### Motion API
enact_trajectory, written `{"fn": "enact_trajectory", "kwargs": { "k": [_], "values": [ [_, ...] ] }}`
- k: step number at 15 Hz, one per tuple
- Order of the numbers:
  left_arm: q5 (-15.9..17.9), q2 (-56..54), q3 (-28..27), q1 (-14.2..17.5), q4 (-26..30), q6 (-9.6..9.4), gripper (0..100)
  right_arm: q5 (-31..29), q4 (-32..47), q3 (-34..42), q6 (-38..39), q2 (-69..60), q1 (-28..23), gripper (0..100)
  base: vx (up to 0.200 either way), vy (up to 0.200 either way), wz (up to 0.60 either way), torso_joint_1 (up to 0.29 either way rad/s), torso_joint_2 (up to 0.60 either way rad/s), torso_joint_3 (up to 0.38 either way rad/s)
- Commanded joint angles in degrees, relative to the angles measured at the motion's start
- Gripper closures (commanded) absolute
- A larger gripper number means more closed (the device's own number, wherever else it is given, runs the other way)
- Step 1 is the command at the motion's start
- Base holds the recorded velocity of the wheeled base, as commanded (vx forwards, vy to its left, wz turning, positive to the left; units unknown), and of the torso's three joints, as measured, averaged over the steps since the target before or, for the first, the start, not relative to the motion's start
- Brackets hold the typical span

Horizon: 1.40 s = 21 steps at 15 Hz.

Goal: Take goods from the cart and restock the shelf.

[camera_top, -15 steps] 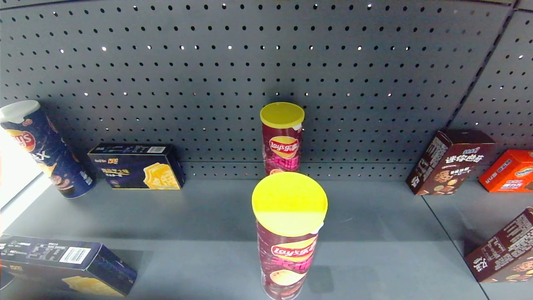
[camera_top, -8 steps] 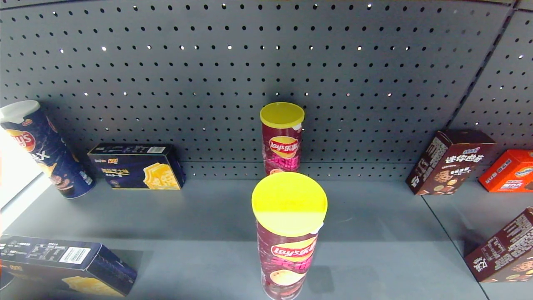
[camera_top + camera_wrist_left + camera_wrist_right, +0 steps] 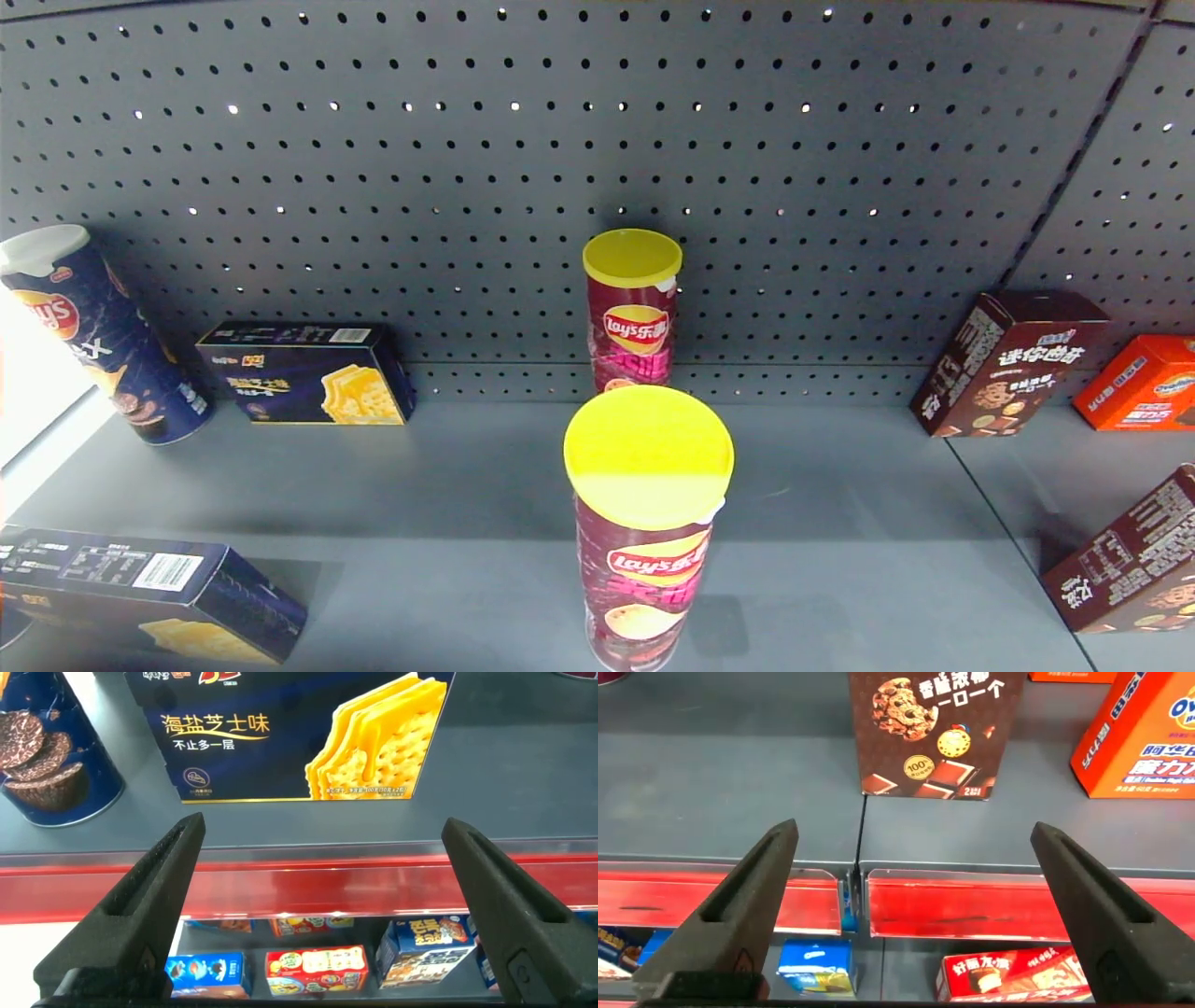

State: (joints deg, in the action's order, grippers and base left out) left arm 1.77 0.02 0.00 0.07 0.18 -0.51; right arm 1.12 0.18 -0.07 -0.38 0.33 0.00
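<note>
Left tool (image 3: 322, 819), right tool (image 3: 913, 826): black, matte, tapered wedge-shaped fingers (image 3: 140, 915).

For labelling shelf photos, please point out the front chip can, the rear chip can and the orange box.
front chip can (image 3: 648, 455), head view, yellow lid.
rear chip can (image 3: 635, 329), head view, red label.
orange box (image 3: 1134, 385), head view, front face.
</note>
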Motion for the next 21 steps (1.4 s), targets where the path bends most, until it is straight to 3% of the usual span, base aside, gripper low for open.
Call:
{"fn": "enact_trajectory", "kwargs": {
  "k": [1,21],
  "values": [
    [0.0,0.1,0.0,0.0,0.0,-0.02,0,0.0,0.0,0.0,0.0,0.0,-0.1,0,0.000,0.000,0.00,0.000,0.00,0.000],
    [0.1,0.1,0.0,0.0,0.0,-0.19,0,0.0,0.0,0.0,-0.1,0.0,-0.1,0,-0.020,0.020,0.00,0.002,0.00,0.000]
  ]
}}
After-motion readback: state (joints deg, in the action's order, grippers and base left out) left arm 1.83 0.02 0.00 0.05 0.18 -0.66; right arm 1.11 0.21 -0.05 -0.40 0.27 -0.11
